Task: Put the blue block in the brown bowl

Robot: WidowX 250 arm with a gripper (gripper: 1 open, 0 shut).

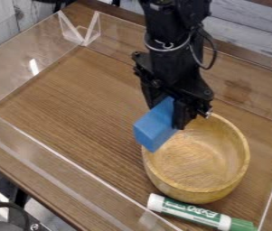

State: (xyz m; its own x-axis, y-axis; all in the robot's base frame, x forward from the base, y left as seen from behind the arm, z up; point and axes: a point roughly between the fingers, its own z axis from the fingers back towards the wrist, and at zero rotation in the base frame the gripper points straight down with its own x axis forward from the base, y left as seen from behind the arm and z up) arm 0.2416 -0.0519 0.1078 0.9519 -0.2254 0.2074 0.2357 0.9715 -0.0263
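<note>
End effector (174, 110) grips blue block (157, 126) | over brown bowl (199, 185) rim

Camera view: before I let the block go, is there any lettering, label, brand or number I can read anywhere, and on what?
Green-and-white marker: white lettering on its green label, brand EXPO.
Blue block: plain, no text.
Brown bowl: wood grain only, no text.
Hand: black, no legible marking.
Nothing else in view carries readable text.
</note>
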